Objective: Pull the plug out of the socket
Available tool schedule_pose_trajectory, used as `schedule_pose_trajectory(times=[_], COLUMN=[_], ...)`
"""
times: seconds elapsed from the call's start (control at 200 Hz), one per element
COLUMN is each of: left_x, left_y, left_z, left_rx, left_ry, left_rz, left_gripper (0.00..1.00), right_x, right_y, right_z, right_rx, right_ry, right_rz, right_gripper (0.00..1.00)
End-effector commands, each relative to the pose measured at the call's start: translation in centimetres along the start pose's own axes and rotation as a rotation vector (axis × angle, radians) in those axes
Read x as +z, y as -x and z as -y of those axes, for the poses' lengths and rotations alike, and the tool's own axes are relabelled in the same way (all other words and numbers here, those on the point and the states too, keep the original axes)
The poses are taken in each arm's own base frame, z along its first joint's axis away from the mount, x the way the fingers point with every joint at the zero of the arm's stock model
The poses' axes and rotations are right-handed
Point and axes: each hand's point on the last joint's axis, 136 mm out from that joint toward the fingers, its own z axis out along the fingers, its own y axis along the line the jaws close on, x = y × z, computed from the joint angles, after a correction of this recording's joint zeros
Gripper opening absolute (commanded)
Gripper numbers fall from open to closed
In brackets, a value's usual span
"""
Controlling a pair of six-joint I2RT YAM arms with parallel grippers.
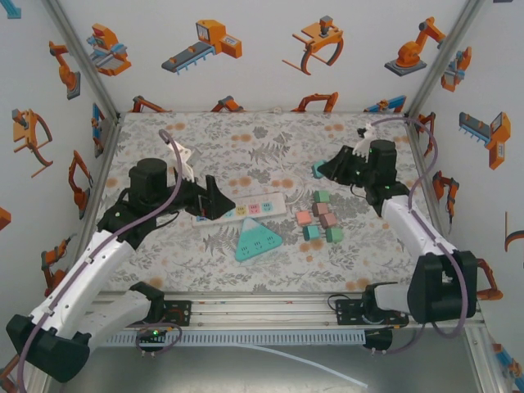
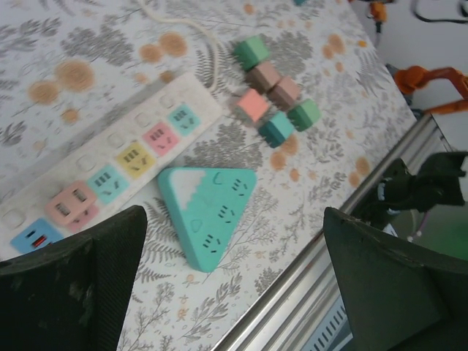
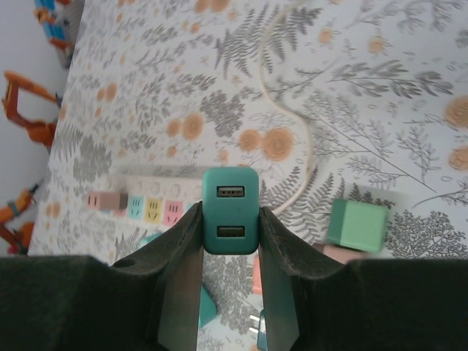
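Note:
My right gripper (image 3: 229, 215) is shut on a teal two-port USB plug (image 3: 229, 191) and holds it in the air, clear of the table, at the back right (image 1: 321, 170). The white socket strip (image 1: 255, 207) lies mid-table, and a pink plug (image 2: 71, 205) sits in its left end. My left gripper (image 1: 216, 201) hovers at that left end of the strip, open wide with nothing between its fingers (image 2: 80, 278). A teal triangular socket (image 2: 208, 212) lies just in front of the strip.
Several loose cube plugs (image 1: 319, 218), pink, green, teal and brown, are grouped right of the strip. The strip's white cord (image 3: 292, 139) curls toward the back. The table's metal front rail (image 2: 307, 285) runs well in front of my left gripper.

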Motion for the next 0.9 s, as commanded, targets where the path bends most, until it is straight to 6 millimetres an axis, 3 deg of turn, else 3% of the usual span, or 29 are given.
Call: schedule_pose_trajectory(times=[0.0, 0.215, 0.355, 0.551, 0.891], left_x=[0.6, 2.2, 2.2, 2.3, 2.9], left_y=[1.6, 0.5, 0.3, -0.6, -0.8], left_z=[3.3, 3.2, 2.7, 2.1, 1.3], left_rx=[0.096, 0.154, 0.186, 0.175, 0.170], left_ry=[-0.118, -0.101, -0.077, -0.056, -0.023], left_rz=[0.036, -0.032, -0.037, -0.058, -0.066], left_gripper=[0.97, 0.97, 0.97, 0.97, 0.97], right_x=[1.8, 6.8, 8.6, 9.1, 7.9], right_y=[0.8, -0.5, -1.5, -4.0, -6.7], right_z=[1.5, 4.7, 6.4, 9.0, 11.2], right_rx=[0.092, 0.056, 0.074, 0.089, 0.054], right_ry=[0.037, 0.029, 0.010, -0.087, -0.209], right_rz=[0.036, -0.047, -0.071, -0.149, -0.247], right_gripper=[0.06, 0.06, 0.08, 0.18, 0.37])
